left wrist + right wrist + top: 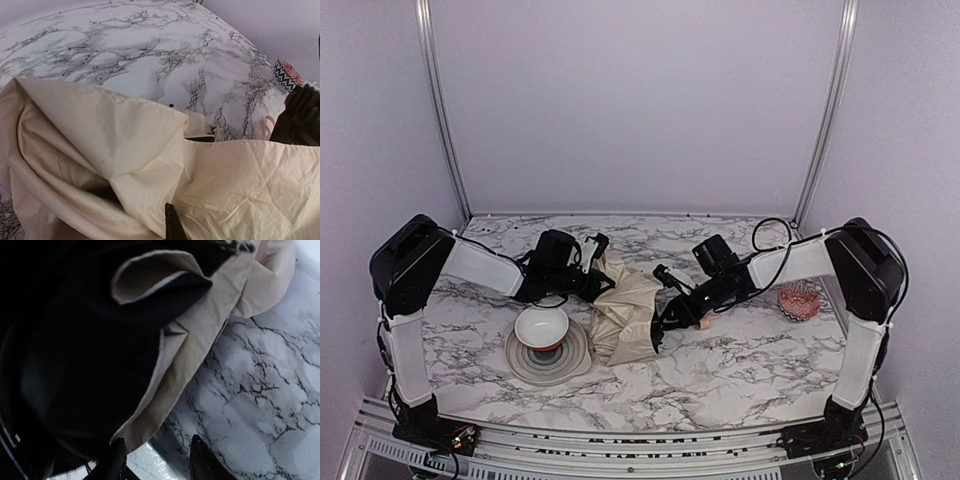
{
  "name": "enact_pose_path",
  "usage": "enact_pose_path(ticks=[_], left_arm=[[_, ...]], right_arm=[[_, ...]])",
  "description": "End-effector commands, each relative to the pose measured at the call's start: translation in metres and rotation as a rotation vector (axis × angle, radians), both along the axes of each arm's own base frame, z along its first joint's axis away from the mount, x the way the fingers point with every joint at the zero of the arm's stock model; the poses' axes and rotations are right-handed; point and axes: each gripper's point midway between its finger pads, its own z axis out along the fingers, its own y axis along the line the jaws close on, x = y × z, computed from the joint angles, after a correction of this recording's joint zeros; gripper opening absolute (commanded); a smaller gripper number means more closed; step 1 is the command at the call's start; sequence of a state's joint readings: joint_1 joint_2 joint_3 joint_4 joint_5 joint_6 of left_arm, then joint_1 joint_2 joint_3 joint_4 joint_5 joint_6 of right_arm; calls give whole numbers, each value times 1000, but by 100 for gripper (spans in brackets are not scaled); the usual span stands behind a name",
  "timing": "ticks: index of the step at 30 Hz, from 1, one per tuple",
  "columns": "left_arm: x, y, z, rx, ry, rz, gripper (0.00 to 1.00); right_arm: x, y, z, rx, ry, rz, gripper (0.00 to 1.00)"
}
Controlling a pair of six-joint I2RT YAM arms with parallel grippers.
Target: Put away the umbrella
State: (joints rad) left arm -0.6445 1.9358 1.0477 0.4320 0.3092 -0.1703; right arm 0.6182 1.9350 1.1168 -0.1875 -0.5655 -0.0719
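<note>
Cream umbrella (150, 165) fabric, creased and heaped in loose folds, fills the lower half; a narrow black gap of lining shows between folds toward the right. Left gripper (169, 232) at bottom centre, only one dark fingertip (173, 225) visible, touching the fabric's folded edge. Beyond lies the marble counter (125, 45); near its right edge a zigzag-patterned object (286, 74), black arm hardware (302, 117) just below it.

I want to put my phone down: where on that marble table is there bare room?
Bare marble tabletop lies front right, nearer than the cream folding umbrella and the red patterned container; also a strip along the back wall. The middle and front left, by the white bowl on its grey plate, are crowded.
</note>
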Motion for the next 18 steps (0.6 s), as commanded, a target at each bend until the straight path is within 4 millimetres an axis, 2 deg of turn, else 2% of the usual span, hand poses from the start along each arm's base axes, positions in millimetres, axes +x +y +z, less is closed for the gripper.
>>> enact_pose_path(ticks=[1, 6, 9, 11, 13, 14, 16, 18], left_arm=[[-8, -15, -35, -20, 142, -42, 0], [-16, -14, -64, 13, 210, -52, 0], [-20, -14, -70, 26, 217, -61, 0], [-21, -14, -72, 30, 219, -64, 0], [-21, -14, -73, 33, 219, -67, 0], [-21, -15, -73, 33, 219, -69, 0], [-21, -16, -72, 32, 216, -75, 0], [-21, -17, -70, 32, 212, -77, 0]], right_arm=[[5, -8, 43, 33, -73, -55, 42], [28, -49, 88, -28, -209, -252, 43], [22, -57, 126, -14, -353, -261, 47], [2, -47, 153, 36, -462, -182, 57], [-30, -26, 183, 142, -553, -41, 73], [-49, -15, 192, 206, -568, 37, 95], [-76, 2, 206, 311, -592, 150, 100], [-88, 13, 209, 342, -625, 202, 100]])
